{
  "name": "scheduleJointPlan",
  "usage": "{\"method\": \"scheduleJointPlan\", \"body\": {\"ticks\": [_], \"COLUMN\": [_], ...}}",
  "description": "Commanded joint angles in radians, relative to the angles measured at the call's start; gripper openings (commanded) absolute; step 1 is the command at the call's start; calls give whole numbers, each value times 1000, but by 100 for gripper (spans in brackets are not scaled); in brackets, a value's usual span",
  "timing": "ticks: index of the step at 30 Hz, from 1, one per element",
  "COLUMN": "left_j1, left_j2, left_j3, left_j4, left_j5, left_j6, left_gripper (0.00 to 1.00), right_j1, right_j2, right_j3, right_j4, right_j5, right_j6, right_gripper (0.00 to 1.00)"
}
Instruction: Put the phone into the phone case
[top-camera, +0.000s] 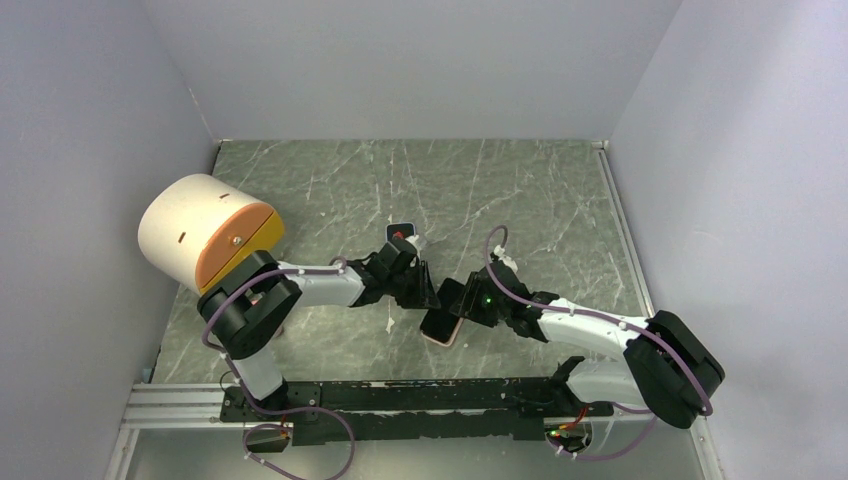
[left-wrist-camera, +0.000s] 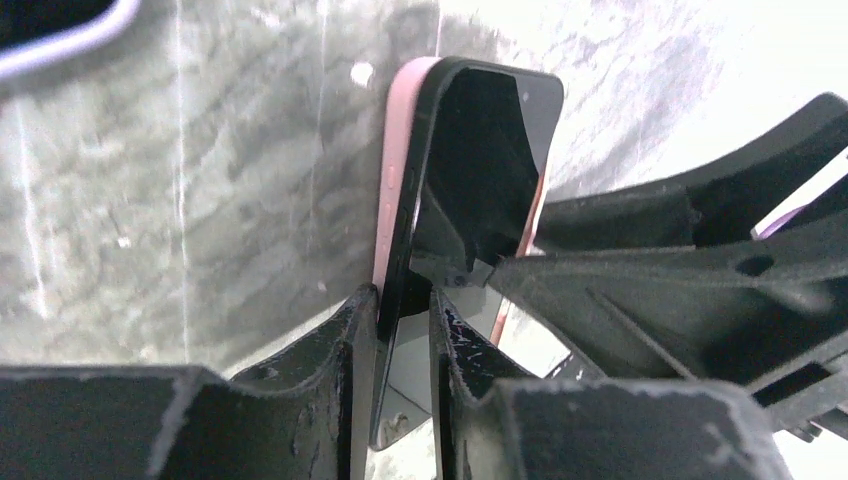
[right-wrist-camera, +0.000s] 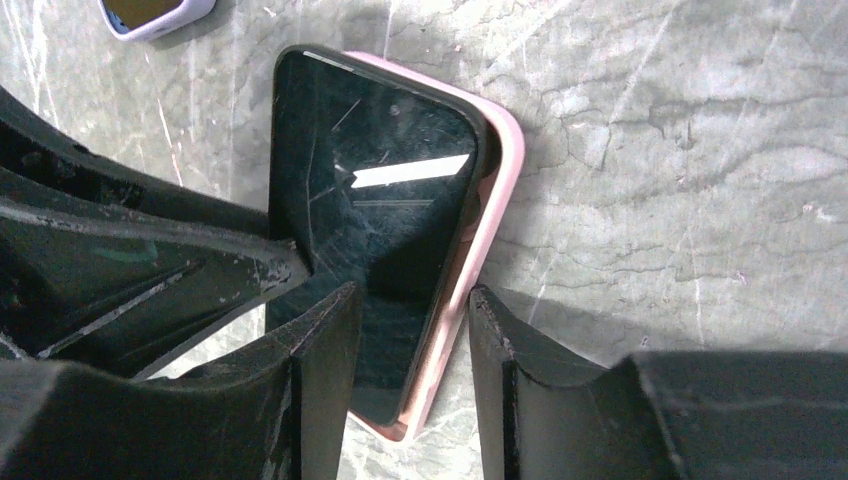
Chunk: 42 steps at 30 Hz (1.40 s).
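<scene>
The black phone lies askew in the pink phone case on the marble table, between the two arms. In the left wrist view the phone stands tilted out of the case, one long edge raised. My left gripper is partly open, astride that raised edge. In the right wrist view the phone overlaps the case. My right gripper is open, straddling the phone's other long edge and the case rim. Both grippers meet over the phone.
A second device with a lavender rim lies just behind the grippers and shows in the right wrist view. A large white and orange cylinder stands at the left. Grey walls enclose the table on three sides.
</scene>
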Motion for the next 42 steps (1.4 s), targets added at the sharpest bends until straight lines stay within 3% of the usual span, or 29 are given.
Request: {"method": "scheduleJointPlan", "body": {"ticks": [1, 4, 7, 16, 25, 42], "left_j1": [-59, -65, -66, -67, -72, -111], "left_j2": [-54, -70, -77, -104, -77, -8], "left_j3": [-31, -25, -32, 1, -1, 17], "left_j4": [-53, -94, -117, -195, -150, -91], "left_j5": [114, 101, 88, 50, 73, 99], "left_j6": [-83, -87, -90, -88, -91, -101], "left_gripper": [25, 24, 26, 39, 34, 24], "right_j1": [2, -1, -8, -19, -19, -20], "right_j2": [34, 43, 35, -47, -121, -104], "right_j3": [52, 58, 72, 90, 6, -106], "right_j4": [108, 100, 59, -113, -123, 80], "right_j5": [-74, -81, -67, -71, -68, -159], "right_j6": [-66, -83, -99, -116, -75, 27], "right_gripper": [45, 46, 53, 57, 47, 31]}}
